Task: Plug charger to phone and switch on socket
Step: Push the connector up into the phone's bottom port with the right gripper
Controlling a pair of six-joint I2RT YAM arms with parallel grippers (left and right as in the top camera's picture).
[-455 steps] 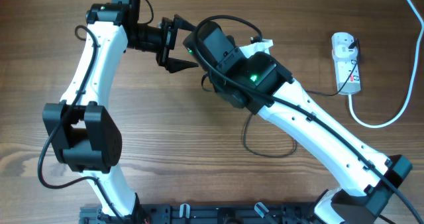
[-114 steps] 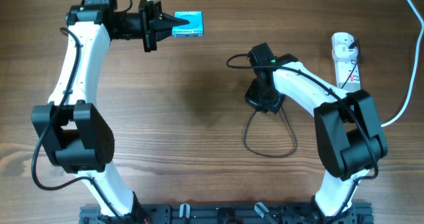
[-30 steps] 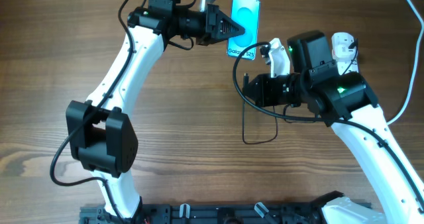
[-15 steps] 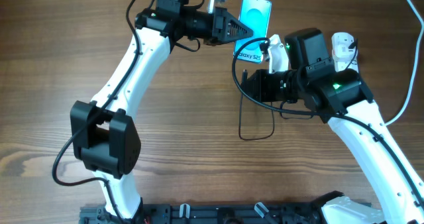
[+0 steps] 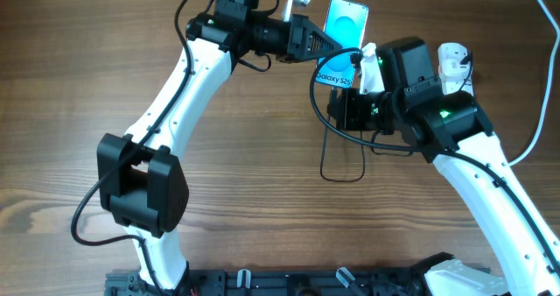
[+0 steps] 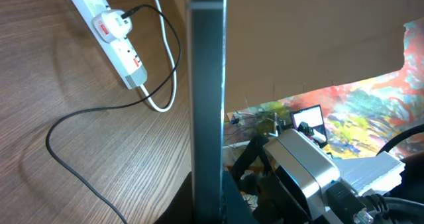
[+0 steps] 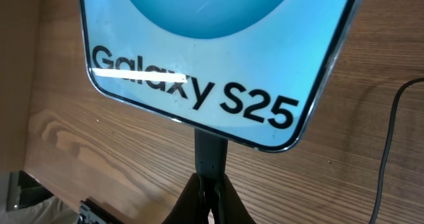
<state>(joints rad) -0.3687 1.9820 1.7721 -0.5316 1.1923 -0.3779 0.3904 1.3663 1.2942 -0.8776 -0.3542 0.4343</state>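
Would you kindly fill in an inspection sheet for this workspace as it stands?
Surface: wood-grain table.
Job's things: phone lifted; charger tip at its bottom edge, seating unclear; socket with plug in.
Clutter: nothing seen.
End effectors: left end effector shut on phone; right end effector shut on charger.
Cables: charger loops on table; white cord leaves socket.
Surroundings: black rail at the arms' bases.

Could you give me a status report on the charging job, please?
Left gripper shut on cyan-screen flat smartphone, aloft. Right gripper shut on thin black charger cable's connector, tip at phone's bottom edge. White oblong power strip untouched.
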